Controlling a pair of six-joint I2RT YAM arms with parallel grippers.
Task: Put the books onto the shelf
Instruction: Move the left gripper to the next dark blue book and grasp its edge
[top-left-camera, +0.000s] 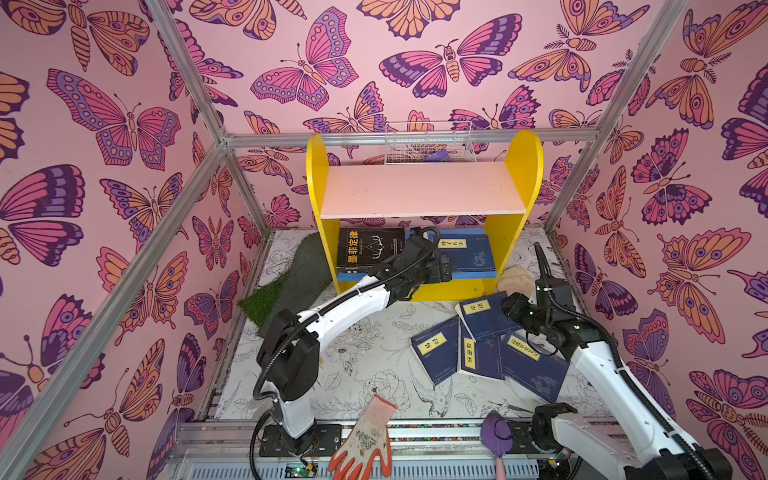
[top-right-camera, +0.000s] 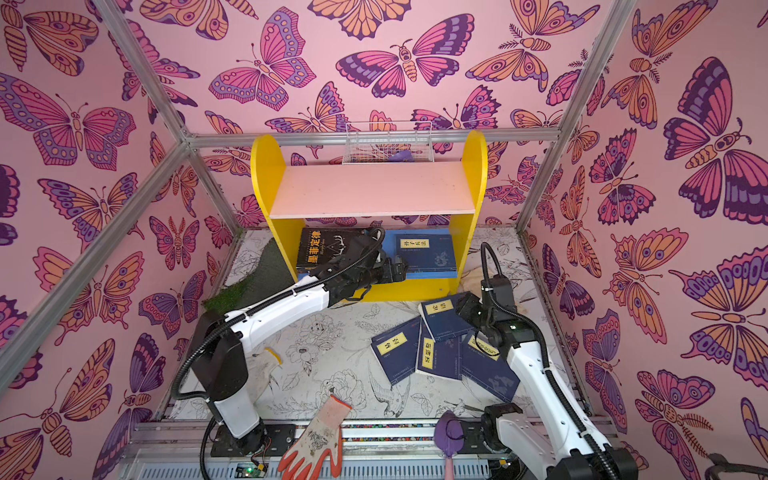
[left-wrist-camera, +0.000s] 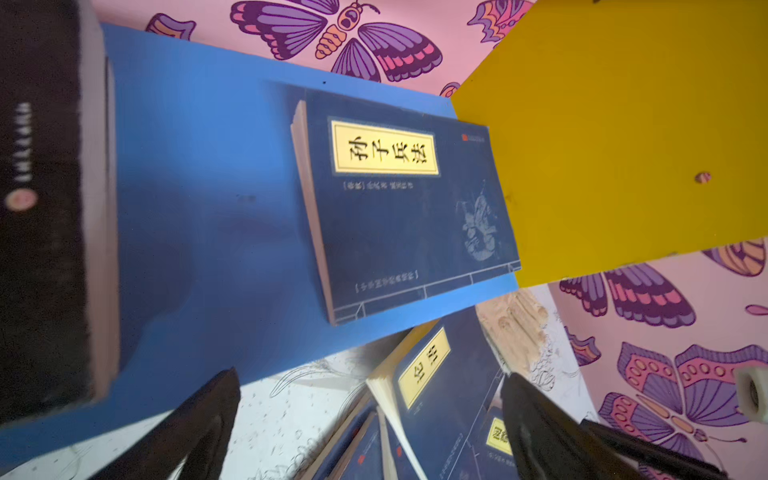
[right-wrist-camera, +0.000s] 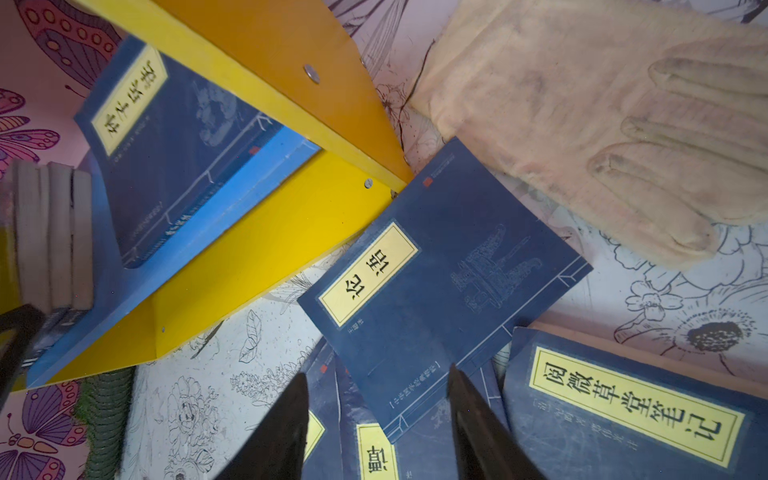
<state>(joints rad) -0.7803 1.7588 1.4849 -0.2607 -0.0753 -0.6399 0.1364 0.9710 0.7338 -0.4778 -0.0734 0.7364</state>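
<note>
The left hand (left-wrist-camera: 370, 419), wide and empty, hangs at the blue lower board (left-wrist-camera: 208, 208) of the yellow-sided two-tier shelf (top-left-camera: 525, 166); its wrist view shows the black fingers (left-wrist-camera: 199, 424). On that board lie a navy paperback with yellow title label (left-wrist-camera: 407, 216), right, and a stack of black paperbacks (top-left-camera: 370, 249), left. The right hand (right-wrist-camera: 378, 415), half spread, gripping nothing, hovers over four navy books (top-left-camera: 478, 357) scattered on the floral-printed surface (top-left-camera: 374, 345) beside a fuzzy beige glove (right-wrist-camera: 582, 104). Pink butterfly walls (top-left-camera: 104, 124) enclose all.
</note>
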